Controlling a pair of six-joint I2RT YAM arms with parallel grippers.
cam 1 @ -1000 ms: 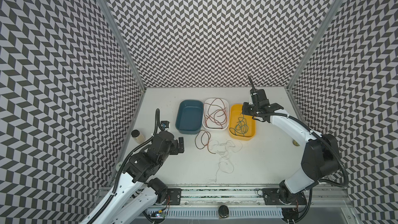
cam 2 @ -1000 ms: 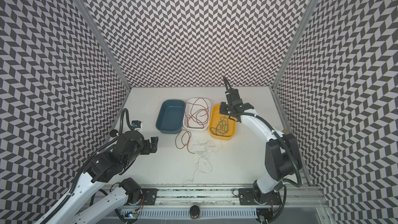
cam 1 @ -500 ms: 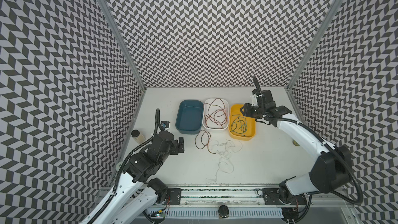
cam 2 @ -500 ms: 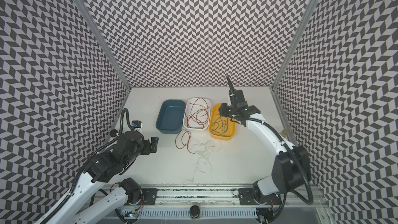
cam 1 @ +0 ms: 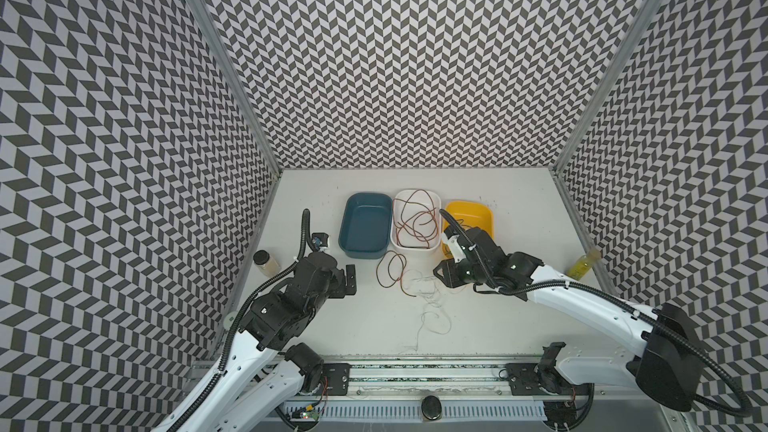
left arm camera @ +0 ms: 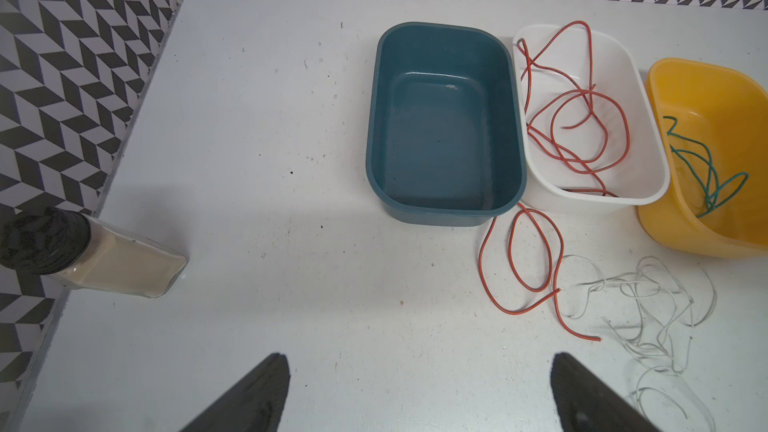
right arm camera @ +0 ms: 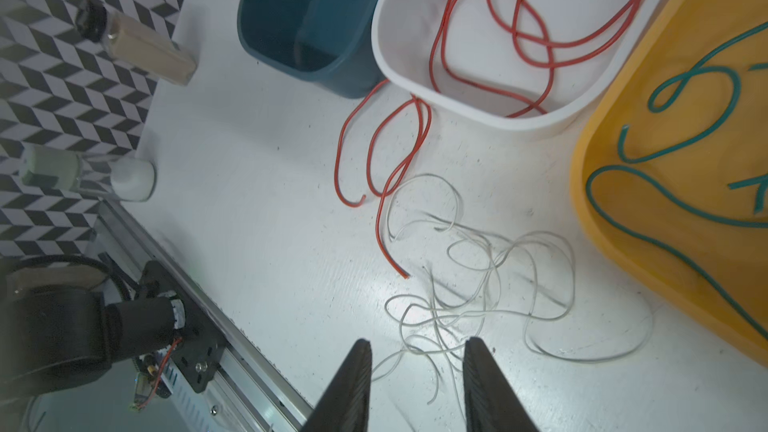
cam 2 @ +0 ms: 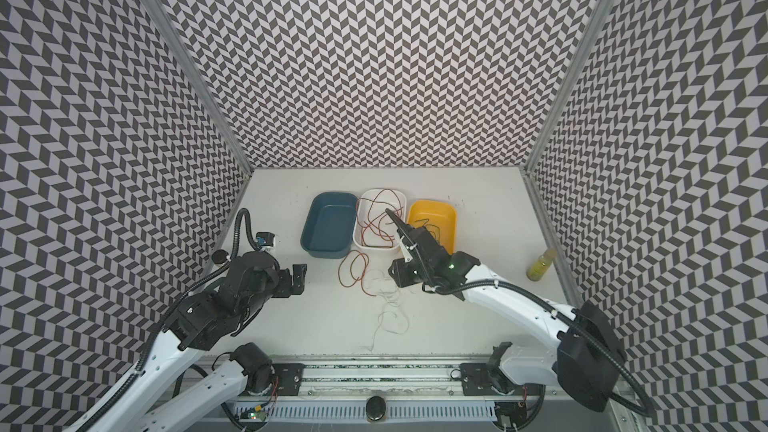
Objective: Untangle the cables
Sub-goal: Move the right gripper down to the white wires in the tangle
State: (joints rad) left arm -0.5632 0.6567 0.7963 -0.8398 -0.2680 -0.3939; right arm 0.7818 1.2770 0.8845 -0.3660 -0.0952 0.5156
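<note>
A red-brown cable (left arm camera: 582,95) lies looped in the white tub (cam 1: 415,248), and more red-brown cable lies on the table (cam 1: 390,274) by the gap between the blue and white tubs. A dark green cable (left arm camera: 706,168) lies in the yellow tub (cam 1: 469,207). The white cable (right arm camera: 490,284) is a loose tangle on the table in front of the tubs (cam 1: 432,305). My right gripper (right arm camera: 417,344) hovers just over this tangle, jaws apart, holding nothing (cam 2: 395,276). My left gripper (left arm camera: 419,361) stands wide open and empty, left of the cables (cam 1: 351,282).
The blue tub (cam 1: 365,253) sits empty left of the white one. A black-lidded jar (cam 1: 266,263) stands by the left wall and a yellow bottle (cam 1: 584,270) by the right wall. The metal rail (cam 1: 415,371) runs along the front edge.
My right arm has swung from above the yellow tub forward and down to the white tangle, its jaws wider apart. The left arm has not moved.
</note>
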